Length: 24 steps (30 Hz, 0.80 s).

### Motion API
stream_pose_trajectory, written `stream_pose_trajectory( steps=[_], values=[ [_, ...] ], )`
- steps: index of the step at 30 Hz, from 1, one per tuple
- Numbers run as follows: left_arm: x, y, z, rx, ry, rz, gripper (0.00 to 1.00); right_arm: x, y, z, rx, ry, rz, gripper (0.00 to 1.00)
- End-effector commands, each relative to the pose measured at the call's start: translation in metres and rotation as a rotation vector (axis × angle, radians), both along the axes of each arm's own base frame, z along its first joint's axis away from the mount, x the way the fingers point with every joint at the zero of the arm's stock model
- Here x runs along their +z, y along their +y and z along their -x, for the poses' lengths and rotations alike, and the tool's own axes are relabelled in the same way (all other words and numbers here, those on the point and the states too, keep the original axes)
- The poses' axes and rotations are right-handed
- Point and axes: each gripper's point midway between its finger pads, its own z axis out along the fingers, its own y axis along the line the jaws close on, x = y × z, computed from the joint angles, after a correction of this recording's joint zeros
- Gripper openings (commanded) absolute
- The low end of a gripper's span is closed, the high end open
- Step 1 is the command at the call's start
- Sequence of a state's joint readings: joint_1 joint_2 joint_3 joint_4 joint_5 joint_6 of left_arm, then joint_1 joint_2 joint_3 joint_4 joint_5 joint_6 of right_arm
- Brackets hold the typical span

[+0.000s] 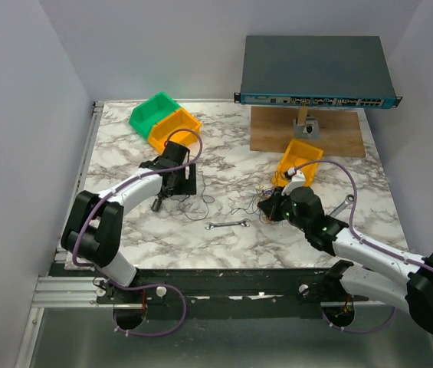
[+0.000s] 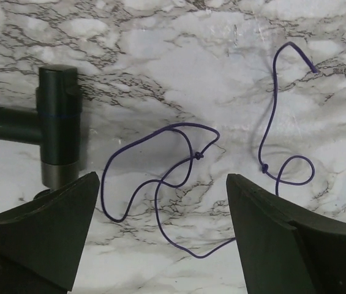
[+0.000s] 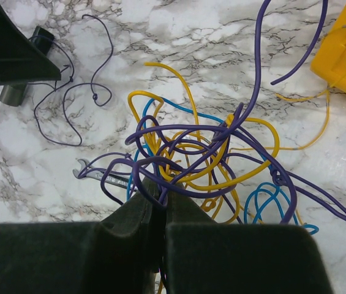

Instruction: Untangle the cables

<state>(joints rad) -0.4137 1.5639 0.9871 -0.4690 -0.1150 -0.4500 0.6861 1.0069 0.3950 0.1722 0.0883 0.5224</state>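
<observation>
Your right gripper [image 3: 162, 202] sits at the bottom of the frame. Its fingers are pressed together on a purple strand of the tangle of cables [image 3: 203, 159] just above, likely to hold the bunch steady. Your left gripper [image 2: 162, 180] is spread wide over one loose purple cable [image 2: 173, 127], which lies apart from the bunch.

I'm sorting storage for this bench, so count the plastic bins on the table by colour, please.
Green bin: 1
Yellow bins: 2
Total: 3
</observation>
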Motion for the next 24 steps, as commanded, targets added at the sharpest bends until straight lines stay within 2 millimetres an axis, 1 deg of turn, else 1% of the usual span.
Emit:
stream_pose_trajectory(
  steps=[1,3,5,8,13,18,22,24],
  values=[
    [0.000,-0.031,0.003,-0.085,0.001,0.149,0.90,0.009,0.004,-0.002,0.019,-0.032,-0.022,0.01],
    [0.003,-0.036,0.003,-0.092,-0.009,0.189,0.93,0.009,0.005,-0.001,0.022,-0.030,-0.023,0.01],
    [0.002,-0.039,0.002,-0.092,-0.002,0.214,0.98,0.009,0.005,-0.001,0.023,-0.030,-0.024,0.01],
    [-0.004,-0.041,0.003,-0.073,0.031,0.272,0.99,0.012,0.005,-0.001,0.026,-0.037,-0.027,0.01],
    [-0.004,-0.053,0.006,-0.097,0.051,0.444,0.99,0.013,0.005,0.000,0.028,-0.039,-0.029,0.01],
    [-0.006,-0.054,0.006,-0.105,0.076,0.442,0.99,0.013,0.006,0.000,0.032,-0.038,-0.029,0.01],
    [-0.004,-0.060,0.006,-0.116,0.081,0.477,0.99,0.012,0.006,-0.001,0.033,-0.035,-0.027,0.01],
    [-0.006,-0.061,0.006,-0.116,0.091,0.463,0.99,0.013,0.007,-0.001,0.034,-0.036,-0.027,0.01]
  ],
)
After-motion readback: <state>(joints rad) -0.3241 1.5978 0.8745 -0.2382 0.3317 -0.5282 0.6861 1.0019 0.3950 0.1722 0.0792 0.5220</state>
